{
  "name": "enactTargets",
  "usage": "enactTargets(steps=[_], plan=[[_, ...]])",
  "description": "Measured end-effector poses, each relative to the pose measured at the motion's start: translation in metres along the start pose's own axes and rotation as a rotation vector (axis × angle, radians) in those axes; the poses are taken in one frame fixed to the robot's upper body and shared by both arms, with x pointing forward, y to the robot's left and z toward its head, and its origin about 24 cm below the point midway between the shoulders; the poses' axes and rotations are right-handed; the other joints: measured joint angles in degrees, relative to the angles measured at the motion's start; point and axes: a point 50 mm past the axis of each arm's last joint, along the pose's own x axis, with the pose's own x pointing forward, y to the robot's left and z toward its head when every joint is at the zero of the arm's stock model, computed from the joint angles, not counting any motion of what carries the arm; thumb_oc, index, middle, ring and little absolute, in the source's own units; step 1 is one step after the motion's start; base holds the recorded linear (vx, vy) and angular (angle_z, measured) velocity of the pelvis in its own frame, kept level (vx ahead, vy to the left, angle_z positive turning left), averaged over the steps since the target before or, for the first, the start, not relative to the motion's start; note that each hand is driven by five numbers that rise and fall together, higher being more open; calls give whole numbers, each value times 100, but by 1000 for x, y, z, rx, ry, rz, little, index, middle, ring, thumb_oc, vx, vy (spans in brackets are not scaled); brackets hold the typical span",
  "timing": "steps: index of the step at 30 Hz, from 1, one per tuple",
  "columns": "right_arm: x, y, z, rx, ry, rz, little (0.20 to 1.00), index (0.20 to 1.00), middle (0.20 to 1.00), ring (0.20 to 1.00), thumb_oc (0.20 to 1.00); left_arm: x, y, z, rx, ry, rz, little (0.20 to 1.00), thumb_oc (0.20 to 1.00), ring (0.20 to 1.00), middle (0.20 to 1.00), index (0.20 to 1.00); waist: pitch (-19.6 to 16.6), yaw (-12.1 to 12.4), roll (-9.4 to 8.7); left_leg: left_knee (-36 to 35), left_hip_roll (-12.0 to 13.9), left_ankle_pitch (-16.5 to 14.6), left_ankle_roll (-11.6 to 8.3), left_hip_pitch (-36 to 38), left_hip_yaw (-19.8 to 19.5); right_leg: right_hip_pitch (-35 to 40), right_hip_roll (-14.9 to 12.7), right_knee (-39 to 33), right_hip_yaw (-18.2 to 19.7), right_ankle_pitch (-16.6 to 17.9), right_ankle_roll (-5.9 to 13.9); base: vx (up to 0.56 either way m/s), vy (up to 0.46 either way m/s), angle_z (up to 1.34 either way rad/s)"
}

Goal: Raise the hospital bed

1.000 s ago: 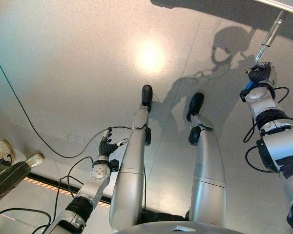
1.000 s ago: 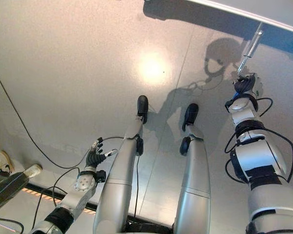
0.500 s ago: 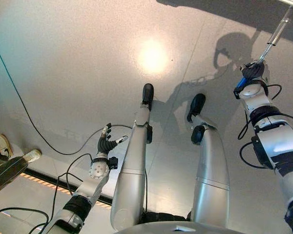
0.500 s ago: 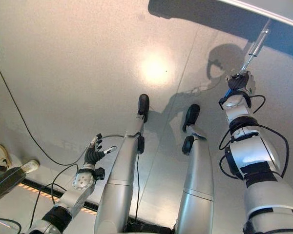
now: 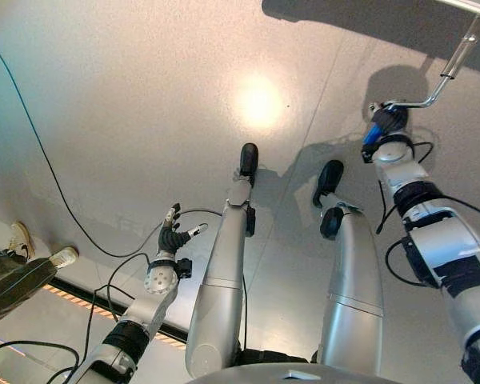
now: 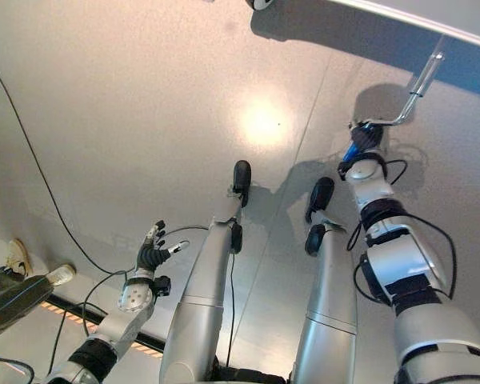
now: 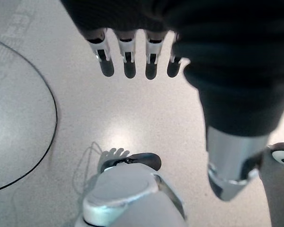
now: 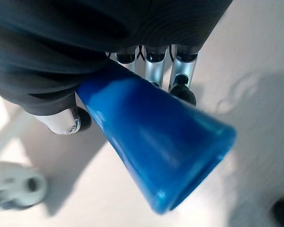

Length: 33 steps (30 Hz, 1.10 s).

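Crank rotation is the change recorded: one second ago the metal crank rod ran almost straight down from the bed edge to the right hand, whereas now its lower end bends sideways into a horizontal arm, and the blue crank handle sits further left than before. Half a second ago the handle lay between these two positions, so the turn appears continuous. The right hand is clamped on the blue handle; in the right wrist view the blue grip fills the palm, with the fingers curled over its far side and the thumb on the other. The crank hangs at the far right of the scene, below the pale bed edge that crosses the upper right corner. From this the step in hand is judged to be the winding of the crank, with part of a revolution completed; how far the bed has risen cannot be told.

The left hand hangs low at the near left, well apart from the crank, its fingers straight and spread, holding nothing. A person's shoes and a dark trouser leg stand at the near left edge of the grey floor.
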Motion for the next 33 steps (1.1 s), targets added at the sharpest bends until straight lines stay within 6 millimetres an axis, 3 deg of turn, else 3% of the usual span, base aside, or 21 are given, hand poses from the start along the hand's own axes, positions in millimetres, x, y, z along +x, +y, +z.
enactTargets(steps=[14,18,23,33], plan=[[-33,32,28,254,-185,176,200,200,200,200,200,-1,4,-9,14,35,14,1000,1000,1000,1000,1000,3,-214,-4,1,87,-11,2,151,30,199,117,-218,22,102,25,1,17,-4],[-52,40,20,330,-218,249,200,200,200,200,200,-2,4,-15,24,62,17,1000,1000,1000,1000,1000,9,-248,-15,-190,175,-20,23,482,141,510,206,-487,80,191,38,-15,4,-14],[-67,40,26,439,-266,317,200,200,200,200,200,-5,2,-21,21,92,3,1000,1000,1000,1000,1000,33,-391,-41,-515,229,46,92,734,293,703,251,-787,166,318,112,-43,-1,-8],[-89,32,-3,630,-187,336,200,200,200,200,200,-9,9,-38,0,172,38,1000,1000,1000,1000,1000,138,-609,-218,-1174,272,111,198,1708,507,1600,327,-1513,347,526,226,-15,-23,-9]])
